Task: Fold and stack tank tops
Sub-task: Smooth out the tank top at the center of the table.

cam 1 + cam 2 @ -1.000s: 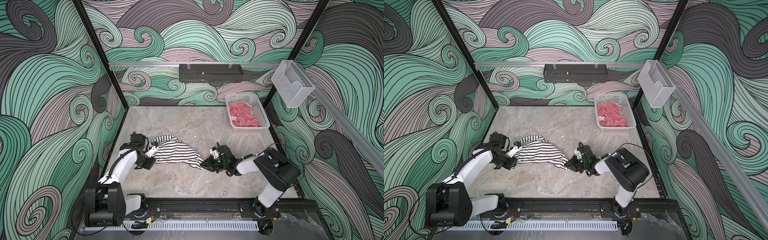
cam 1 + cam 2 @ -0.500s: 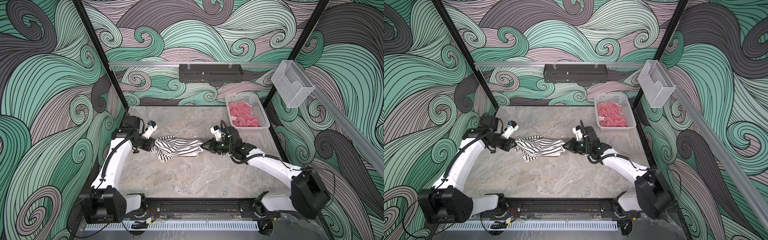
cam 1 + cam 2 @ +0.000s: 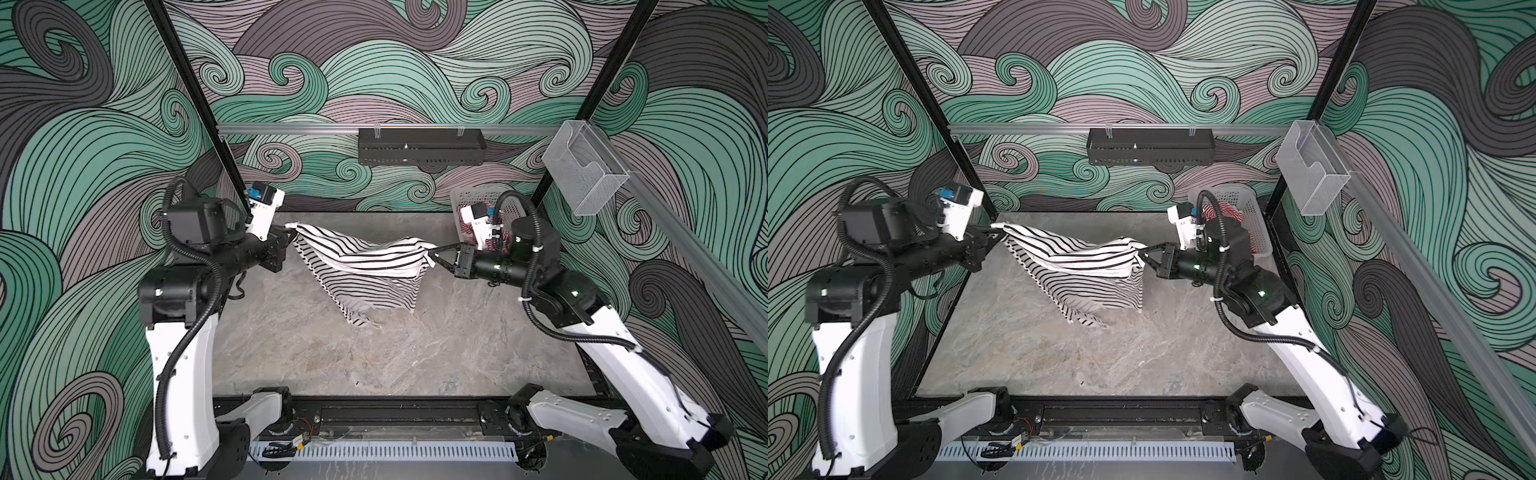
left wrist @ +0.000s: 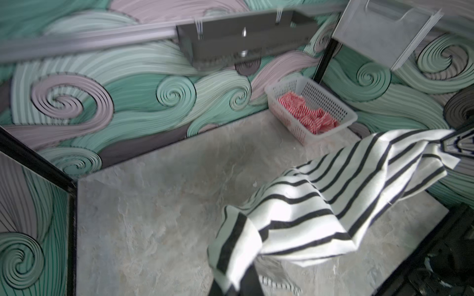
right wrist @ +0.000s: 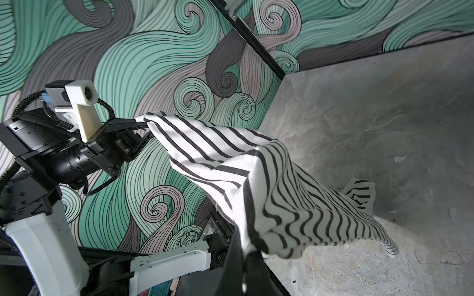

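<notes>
The black-and-white tank top is being held in the air above the surface and is being stretched between the two grippers in both top views. One bunched, white-edged corner is being pinched by the left gripper, with the jaws pressed together on the cloth. The opposite corner is being pinched in the same way by the right gripper.

The knit is being shown as thin and soft. It is sagging in a shallow curve between the two grips, and the lower part is hanging in loose, pointed folds. Thin black stripes are being carried on white cloth, widely spaced on the upper layer and closely packed on the layer beneath. Whether the lowest tip is touching the surface cannot be told.

The red-and-white tank top is being kept crumpled inside a white plastic basket. The basket is rectangular, with walls pierced by small holes, and is standing at the far right corner of the surface. The surface itself is grey, matt and veined like stone.
</notes>
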`<state>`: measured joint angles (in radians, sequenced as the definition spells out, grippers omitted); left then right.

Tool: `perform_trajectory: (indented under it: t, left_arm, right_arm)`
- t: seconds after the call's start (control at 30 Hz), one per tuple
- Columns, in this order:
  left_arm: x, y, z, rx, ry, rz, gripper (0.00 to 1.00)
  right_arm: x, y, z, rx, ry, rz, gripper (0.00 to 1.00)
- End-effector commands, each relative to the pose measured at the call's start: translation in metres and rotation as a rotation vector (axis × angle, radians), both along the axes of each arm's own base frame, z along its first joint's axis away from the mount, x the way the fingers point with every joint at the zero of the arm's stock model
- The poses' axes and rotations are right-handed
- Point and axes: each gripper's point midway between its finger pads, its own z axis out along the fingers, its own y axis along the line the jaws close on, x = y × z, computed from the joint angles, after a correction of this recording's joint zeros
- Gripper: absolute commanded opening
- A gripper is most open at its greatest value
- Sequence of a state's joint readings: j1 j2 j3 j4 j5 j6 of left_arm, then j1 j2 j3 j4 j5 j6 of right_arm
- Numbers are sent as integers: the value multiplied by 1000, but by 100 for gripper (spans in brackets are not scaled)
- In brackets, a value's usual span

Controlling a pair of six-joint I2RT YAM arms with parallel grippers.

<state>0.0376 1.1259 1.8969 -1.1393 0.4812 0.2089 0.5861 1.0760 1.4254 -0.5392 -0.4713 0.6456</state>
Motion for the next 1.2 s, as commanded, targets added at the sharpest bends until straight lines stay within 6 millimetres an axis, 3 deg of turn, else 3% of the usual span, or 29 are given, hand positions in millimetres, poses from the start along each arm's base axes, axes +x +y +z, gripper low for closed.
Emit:
perform_trajectory:
  t: [0.0,0.1,0.2,0.27,0.37,0.5,0.63,0.77,0.83,0.9,0.97,1.03,1.1,1.17]
  left_arm:
    - [-20,2,25,-36,-30,36,0]
    - [-27,5,45,-46,-71,56,0]
    - [-25,7,52,-53,-81,72,0]
    - [-14,9,48,-52,-70,83,0]
    - [16,14,27,-42,-16,108,0]
    - [78,24,-10,-10,56,142,0]
    - [174,31,-41,-25,77,171,0]
    - [259,49,-51,-28,118,255,0]
    - [282,54,-37,-40,68,272,0]
    - [292,53,-28,5,1,286,0]
    - [285,51,-13,-14,-35,278,0]
    - [275,51,-8,-29,-39,276,0]
    - [262,50,-11,-51,-34,269,0]
    - [248,46,-21,-60,-37,251,0]
  right_arm:
    - [-21,-19,23,-39,-66,-16,0]
    - [-28,-26,42,-39,-114,-23,0]
    - [-27,-28,54,-41,-146,-29,0]
    - [-16,-26,54,-59,-144,-45,0]
    - [12,-23,44,-83,-103,-76,0]
    - [74,-9,22,-72,-12,-95,0]
    - [151,23,3,-45,70,-78,0]
    - [211,40,13,-33,43,-98,0]
    - [232,40,31,-8,3,-103,0]
    - [240,38,56,41,-54,-94,0]
    - [237,34,81,100,-100,-70,0]
    - [228,29,91,103,-125,-57,0]
    - [220,28,84,71,-118,-44,0]
    - [216,26,63,55,-80,-49,0]
